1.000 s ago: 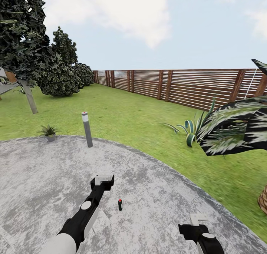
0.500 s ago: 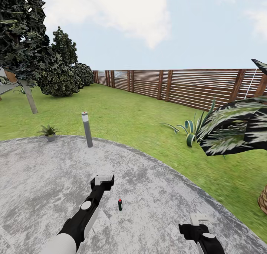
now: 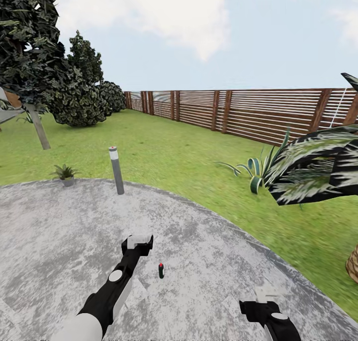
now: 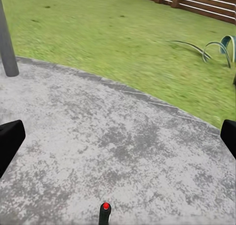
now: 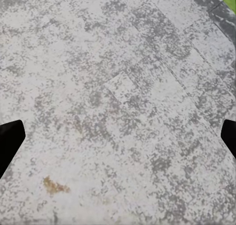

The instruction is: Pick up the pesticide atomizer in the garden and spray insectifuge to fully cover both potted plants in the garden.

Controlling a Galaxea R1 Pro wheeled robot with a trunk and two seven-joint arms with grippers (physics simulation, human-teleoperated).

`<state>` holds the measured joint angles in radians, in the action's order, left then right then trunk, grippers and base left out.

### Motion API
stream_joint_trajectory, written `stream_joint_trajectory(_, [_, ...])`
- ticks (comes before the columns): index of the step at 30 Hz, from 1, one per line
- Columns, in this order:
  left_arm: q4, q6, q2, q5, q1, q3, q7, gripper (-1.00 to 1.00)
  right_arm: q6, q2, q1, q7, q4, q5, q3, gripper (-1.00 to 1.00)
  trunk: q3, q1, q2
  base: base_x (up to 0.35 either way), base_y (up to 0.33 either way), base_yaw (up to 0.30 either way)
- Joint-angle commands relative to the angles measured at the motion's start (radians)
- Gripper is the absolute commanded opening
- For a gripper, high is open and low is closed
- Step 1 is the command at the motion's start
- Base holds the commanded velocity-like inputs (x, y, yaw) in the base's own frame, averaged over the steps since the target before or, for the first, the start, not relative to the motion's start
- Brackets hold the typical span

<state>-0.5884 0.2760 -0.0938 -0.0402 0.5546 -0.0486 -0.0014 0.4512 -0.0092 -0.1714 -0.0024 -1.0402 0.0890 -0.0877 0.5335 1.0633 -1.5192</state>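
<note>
The pesticide atomizer (image 3: 161, 270), a tiny dark-green bottle with a red top, stands upright on the grey stone patio (image 3: 59, 241) of the garden. My left gripper (image 3: 139, 241) is open, a little to the left of the bottle and beyond it, not touching. In the left wrist view the atomizer (image 4: 104, 212) shows near the frame's edge, outside the gap of the open left gripper (image 4: 118, 141). My right gripper (image 3: 266, 295) hangs open over bare stone near the patio's right side; the right wrist view has the right gripper (image 5: 118, 136) with nothing between its fingers. One potted plant is in view.
A grey lamp post (image 3: 116, 170) stands at the patio's far edge, with a small leafy plant in a grey tub (image 3: 64, 174) to its left. A striped agave (image 3: 256, 174) and a palm (image 3: 318, 171) crowd the right. Lawn runs to the slat fence (image 3: 248, 112).
The scene in the head view has shifted slightly, so the camera moved. Both arms keep their places in the view, while the atomizer has shifted slightly up relative to them.
</note>
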Motion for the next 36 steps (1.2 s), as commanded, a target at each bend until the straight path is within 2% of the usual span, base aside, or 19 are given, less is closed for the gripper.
stream_joint_trajectory(1, [0.001, 0.003, 0.000, -0.004, 0.001, -0.002, 0.000, 1.00, 0.006, 0.000, 0.000, 0.001, -0.001, 0.009, 0.000, 1.00, 0.006, 0.004, -0.008, 0.000, 0.000, 0.000])
stream_joint_trajectory(24, [0.001, 0.003, 0.002, -0.004, 0.001, -0.001, 0.000, 1.00, 0.006, 0.000, 0.000, 0.001, -0.002, 0.009, -0.001, 1.00, 0.114, 0.092, -0.169, 0.000, 0.000, 0.000])
stream_joint_trajectory(36, [0.001, 0.003, 0.002, -0.004, 0.001, -0.002, 0.000, 1.00, 0.006, 0.000, 0.000, 0.001, -0.001, 0.009, -0.001, 1.00, 0.171, 0.138, -0.253, 0.000, 0.000, 0.063])
